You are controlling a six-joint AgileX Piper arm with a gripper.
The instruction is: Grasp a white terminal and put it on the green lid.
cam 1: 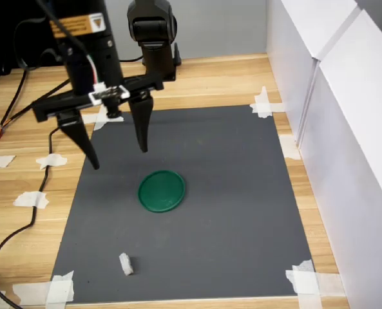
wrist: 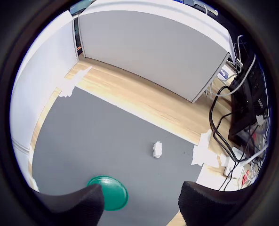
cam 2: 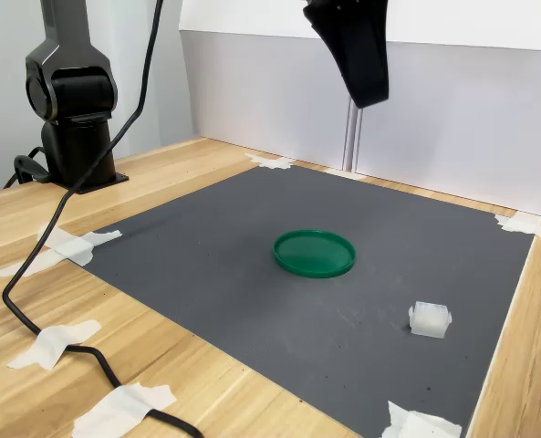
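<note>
Nearest the first exterior view's camera, the white terminal (cam 1: pixel 125 264) lies alone on the grey mat (cam 1: pixel 242 193), clear for grasping. Beyond it sits the green lid (cam 1: pixel 162 190), still bare. Farthest, I hold the gripper (cam 1: pixel 118 158) high, spread wide, empty.

A light wooden table (cam 1: pixel 229 77) carries a dark grey mat (cam 1: pixel 229 193), its corners fixed with white tape (cam 1: pixel 263 103). White panels (cam 1: pixel 345 96) wall off the first exterior view's right — and stand behind the mat in the second exterior view — while black cables (cam 2: pixel 60 219) trail across the wood under even light.
</note>
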